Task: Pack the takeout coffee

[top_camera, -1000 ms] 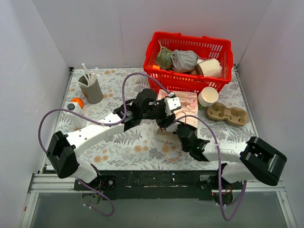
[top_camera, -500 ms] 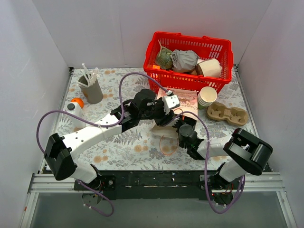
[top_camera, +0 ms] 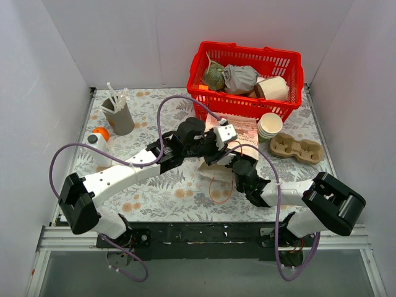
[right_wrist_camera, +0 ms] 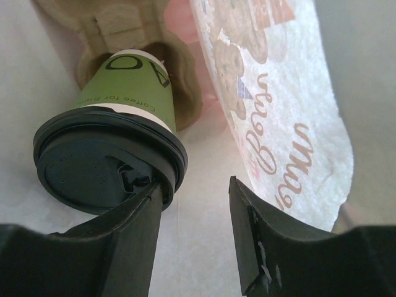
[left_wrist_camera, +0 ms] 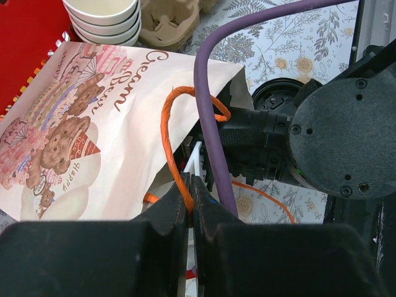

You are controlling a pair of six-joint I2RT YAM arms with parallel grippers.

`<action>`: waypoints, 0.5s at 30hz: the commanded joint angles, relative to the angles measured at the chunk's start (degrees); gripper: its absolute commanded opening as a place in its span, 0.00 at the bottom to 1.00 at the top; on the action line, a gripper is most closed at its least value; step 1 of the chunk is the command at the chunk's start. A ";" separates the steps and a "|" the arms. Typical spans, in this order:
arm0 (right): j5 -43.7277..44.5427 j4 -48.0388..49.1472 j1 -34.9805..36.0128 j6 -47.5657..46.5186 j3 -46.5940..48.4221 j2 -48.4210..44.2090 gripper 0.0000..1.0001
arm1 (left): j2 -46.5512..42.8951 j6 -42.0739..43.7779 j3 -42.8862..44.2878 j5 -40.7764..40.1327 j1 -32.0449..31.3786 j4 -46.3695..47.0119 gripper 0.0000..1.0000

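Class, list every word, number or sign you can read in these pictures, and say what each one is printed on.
"Cream": brown lettering on the pink paper bag with bear drawings.
"Bear": second line of the same lettering.
Small print on the bag's ice-cream cone drawing: too small to read.
Large black characters on the green paper cup with the black lid: cut off, not readable.
Small line of print below them: blurred.

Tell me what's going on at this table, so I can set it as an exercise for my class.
The left arm has its jaws shut on the orange handle of the printed paper bag, apparently keeping its mouth open. The right arm reaches into that bag with its jaws open. The takeout coffee, green with a black lid, sits in a pulp carrier inside the bag, beside one jaw and not gripped between them.
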 commanded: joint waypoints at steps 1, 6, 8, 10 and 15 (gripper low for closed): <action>1.49 2.13 -1.32 8.80 3.86 -1.63 0.56 | 1.50 -2.66 0.56 0.14 -0.01 -5.74 0.00; 3.25 4.59 -1.32 7.39 4.30 0.57 0.57 | 1.50 -2.75 0.38 0.94 -0.01 -5.91 0.00; 3.52 4.77 -1.32 7.39 4.39 0.04 0.58 | 1.59 -2.75 0.38 0.76 -0.01 -5.82 0.00; 3.60 4.16 -1.32 7.66 4.74 -0.66 0.59 | 1.76 -3.19 0.56 -0.37 -0.01 -5.74 0.00; 1.68 -12.15 -0.62 15.90 8.33 -5.74 0.64 | 2.82 -5.82 1.52 -3.01 -0.01 -5.74 0.00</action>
